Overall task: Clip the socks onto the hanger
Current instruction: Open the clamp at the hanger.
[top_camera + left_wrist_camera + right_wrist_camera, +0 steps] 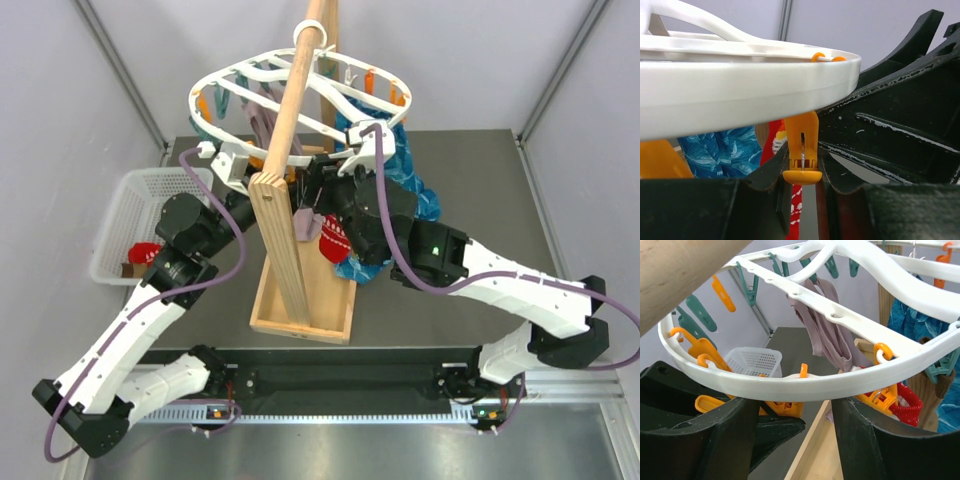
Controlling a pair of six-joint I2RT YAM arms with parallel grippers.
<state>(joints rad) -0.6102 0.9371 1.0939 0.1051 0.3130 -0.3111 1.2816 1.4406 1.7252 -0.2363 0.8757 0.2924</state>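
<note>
Checking in on the feeds: the white plastic oval hanger (215, 85) with its wavy crossbars hangs up on the tall wooden pole stand (290, 170), ring wrapped around the pole near its top. Both arms are reaching up to the ring's near rim, one on each side of the pole.

On my left wrist cam, the left gripper (802, 165) is narrowed right down around an orange plastic peg (801, 150) dangling under the rim. The fingers sit tight on both sides of it, but I honestly can't tell if they're actually squeezing it.

The right gripper (792, 410) is spread wide with nothing in it, and the rim crosses just above the gap between the fingers.

Socks:
- A dull mauve sock (262, 125) hangs from a crossbar just left of the pole.
- A red sock with a white pattern (333, 240) dangles just right of the pole, low down by the right arm.
- Another red sock (146, 250) and a tan-brown sock (130, 268) lie in the white mesh basket (140, 190), well to the left of the stand.

A blue patterned cloth (410, 175) hangs to the right of the pole, behind the right arm
</note>
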